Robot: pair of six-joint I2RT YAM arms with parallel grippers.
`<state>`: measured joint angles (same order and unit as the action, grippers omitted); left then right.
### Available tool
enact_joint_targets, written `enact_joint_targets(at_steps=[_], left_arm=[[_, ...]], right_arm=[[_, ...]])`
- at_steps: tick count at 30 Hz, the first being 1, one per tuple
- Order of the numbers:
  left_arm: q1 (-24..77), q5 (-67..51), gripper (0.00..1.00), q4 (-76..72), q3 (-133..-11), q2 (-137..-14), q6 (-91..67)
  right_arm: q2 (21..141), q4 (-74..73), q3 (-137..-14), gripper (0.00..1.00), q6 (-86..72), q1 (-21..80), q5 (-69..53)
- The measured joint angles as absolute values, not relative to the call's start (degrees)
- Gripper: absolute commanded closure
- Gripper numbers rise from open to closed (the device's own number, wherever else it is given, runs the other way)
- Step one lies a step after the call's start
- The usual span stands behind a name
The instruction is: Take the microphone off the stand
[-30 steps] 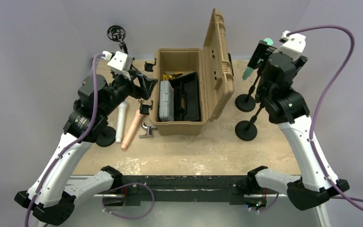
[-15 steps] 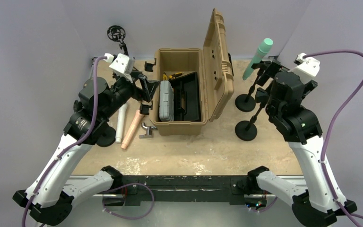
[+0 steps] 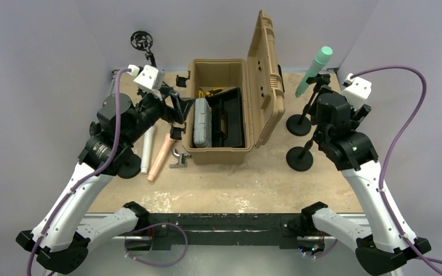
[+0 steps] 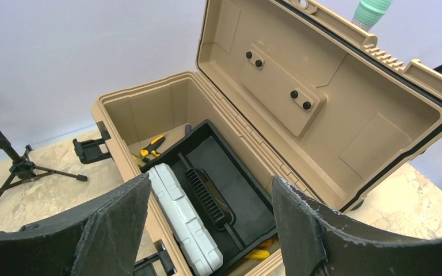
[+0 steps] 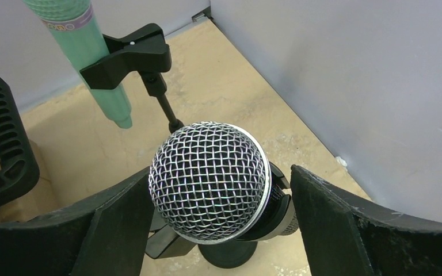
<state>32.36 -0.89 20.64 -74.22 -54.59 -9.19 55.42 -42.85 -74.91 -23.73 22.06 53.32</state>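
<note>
A microphone (image 5: 210,181) with a silver mesh head sits in the clip of a black stand (image 5: 227,254) in the right wrist view. My right gripper (image 5: 218,178) is open around that head. Its left finger (image 5: 115,224) is close against the mesh, and a gap shows before the right finger (image 5: 334,224). In the top view the right arm hides this microphone above the nearer round base (image 3: 299,159). A green microphone (image 3: 313,70) stands clipped in the farther stand (image 3: 298,125). My left gripper (image 4: 210,181) hangs open and empty over the toolbox.
An open tan toolbox (image 3: 218,64) holds a white case (image 3: 201,129) and a black tray. A white microphone (image 3: 147,146), a pink one (image 3: 161,155) and a metal clip (image 3: 179,157) lie left of it. A shock-mount stand (image 3: 142,41) is back left. Walls close the right side.
My right arm has come away from the green microphone and dropped toward the nearer stand, its jaws narrowing around the mesh head. The left arm has hardly moved.
</note>
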Motion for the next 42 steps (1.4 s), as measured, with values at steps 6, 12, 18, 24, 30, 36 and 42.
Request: enact_joint_targets(at_steps=[6, 12, 18, 24, 30, 36, 42], left_arm=[[32.40, -0.75, 0.25, 20.64, -74.13, -54.98, -9.15], [32.40, -0.75, 0.25, 20.67, -74.13, -55.48, -9.06], [32.40, -0.75, 0.25, 20.64, -74.13, -55.66, -8.75], [32.40, -0.75, 0.26, 20.64, -74.11, -56.51, -8.78], [32.42, -0.75, 0.25, 20.47, -73.14, -57.21, -8.91], [32.45, -1.37, 0.21, 19.84, -72.27, -57.76, -9.98], [32.77, -8.23, 0.20, 15.68, -70.61, -57.98, -14.09]], right_arm=[[55.18, -41.74, -74.02, 0.52, -21.69, 22.06, 54.37], [52.95, -40.62, -73.41, 0.99, -16.53, 22.00, 54.52], [52.14, -40.03, -73.32, 1.00, -11.75, 22.00, 49.08], [45.50, -39.33, -72.84, 1.00, -4.25, 22.00, 34.89], [38.00, -37.15, -73.10, 1.00, 2.00, 23.53, 19.18], [37.41, -36.40, -72.49, 1.00, 4.64, 26.48, 5.02], [37.45, -36.23, -71.05, 1.00, 4.73, 27.49, -2.74]])
